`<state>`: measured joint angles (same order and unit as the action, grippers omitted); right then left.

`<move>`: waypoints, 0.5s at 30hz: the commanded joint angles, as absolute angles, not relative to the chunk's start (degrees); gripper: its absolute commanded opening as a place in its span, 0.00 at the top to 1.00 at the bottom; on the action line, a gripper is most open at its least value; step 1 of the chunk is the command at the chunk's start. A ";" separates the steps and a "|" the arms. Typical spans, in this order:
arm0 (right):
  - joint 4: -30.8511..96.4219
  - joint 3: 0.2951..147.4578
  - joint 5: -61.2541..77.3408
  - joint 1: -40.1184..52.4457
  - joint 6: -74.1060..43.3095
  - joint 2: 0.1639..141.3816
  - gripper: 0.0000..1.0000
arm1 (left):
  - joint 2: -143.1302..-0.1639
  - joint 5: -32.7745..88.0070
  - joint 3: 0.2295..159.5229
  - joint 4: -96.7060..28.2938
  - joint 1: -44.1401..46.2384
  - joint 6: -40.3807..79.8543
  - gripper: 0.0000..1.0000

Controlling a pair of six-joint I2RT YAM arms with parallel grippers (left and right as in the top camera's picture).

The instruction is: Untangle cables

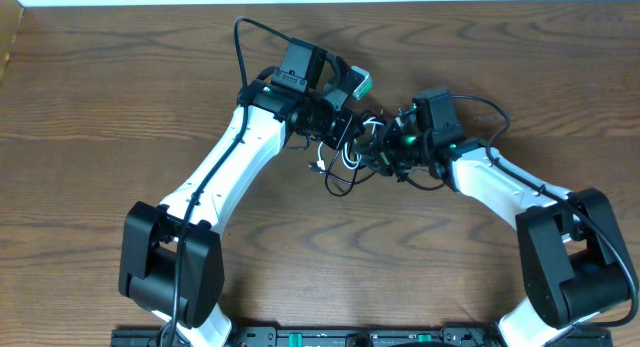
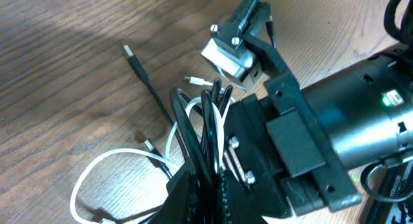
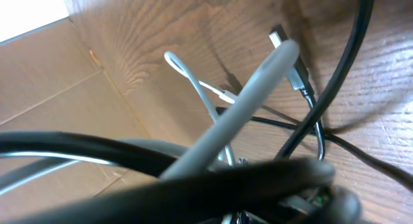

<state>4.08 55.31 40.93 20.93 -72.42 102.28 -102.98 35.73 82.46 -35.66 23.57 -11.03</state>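
so, l arm (image 1: 230,167) comes up from the near-left corner of the wood table (image 1: 120,87) and slants far-right to mid table. left gripper (image 2: 205,185) is clamped tight on a bunch of black cable (image 2: 150,90) loops, w/ a white strand caught in the same pinch. the loops stand up out of the fingers, roughly upright in the left wrist view.

both cables sit mid table, betw the two grippers, in one knot. the free black end runs straight on a diagonal, and its plug (image 2: 131,56) lies flat on the wood, pointing up-left in the left wrist view. white cable (image 2: 103,159) makes a wide flat loop on the table beside the pinch. its plug (image 2: 193,80) lies flat near the black loops, long axis about level across that view.

right gripper (image 1: 388,145) is just right of the knot and crowds it. right wrist view is blurred, w/ thick dark cords and a pale grey bar across the front, so can't tell if its fingers are closed or parted. cardboard (image 3: 51,69) shows past the table edge there. r arm (image 1: 520,192) runs off to the near-right.
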 commanded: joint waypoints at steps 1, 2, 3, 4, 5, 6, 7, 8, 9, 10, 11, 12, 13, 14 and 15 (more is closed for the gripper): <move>5.37 55.37 37.91 22.24 -71.85 102.32 0.78 | -103.61 36.67 81.95 -35.70 23.55 -12.38 0.92; 5.76 55.37 36.62 22.61 -71.42 102.32 0.80 | -103.63 36.67 81.95 -35.70 23.55 -12.38 0.92; 5.87 55.37 35.64 22.87 -70.98 102.32 0.82 | -103.63 36.67 81.95 -35.70 23.55 -12.38 0.92; 5.96 55.37 34.37 23.09 -70.39 102.32 0.85 | -103.63 36.67 81.95 -35.70 23.55 -12.38 0.92; 5.91 55.37 33.61 23.24 -70.00 102.32 0.90 | -103.63 36.67 81.95 -35.70 23.55 -12.38 0.92; 5.76 55.35 32.97 23.33 -69.52 102.32 0.98 | -103.61 36.67 81.95 -35.70 23.55 -12.38 0.92; 5.58 55.37 32.56 23.33 -69.08 102.32 0.99 | -103.63 36.67 81.95 -35.73 23.55 -12.38 0.93; 5.34 55.35 31.97 23.31 -68.14 102.32 0.99 | -103.61 36.67 81.95 -35.73 23.55 -12.38 0.92; 5.17 55.37 31.48 23.31 -67.24 102.32 0.99 | -103.61 36.64 81.95 -35.73 23.55 -12.38 0.92; 4.51 55.37 31.20 23.29 -65.52 102.32 0.99 | -103.61 36.64 81.95 -35.73 23.55 -12.38 0.92; 3.79 55.37 31.31 23.16 -63.86 102.32 0.99 | -103.63 36.64 81.95 -35.73 23.55 -12.36 0.93; 2.98 55.37 32.12 22.98 -61.89 102.32 0.99 | -103.61 36.64 81.95 -35.73 23.55 -12.36 0.92; 1.96 55.37 33.28 22.79 -60.16 102.32 0.99 | -103.63 36.60 81.95 -35.73 23.55 -12.16 0.92; 0.73 55.37 34.85 22.59 -58.78 102.30 0.99 | -103.63 36.16 81.95 -35.70 23.53 -11.64 0.92; -0.82 55.37 36.97 22.37 -57.45 102.30 0.99 | -103.63 35.09 81.95 -35.70 23.53 -10.74 0.92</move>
<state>1.78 55.31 33.58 22.98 -64.66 102.28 -102.98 35.68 82.39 -35.75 23.57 -10.98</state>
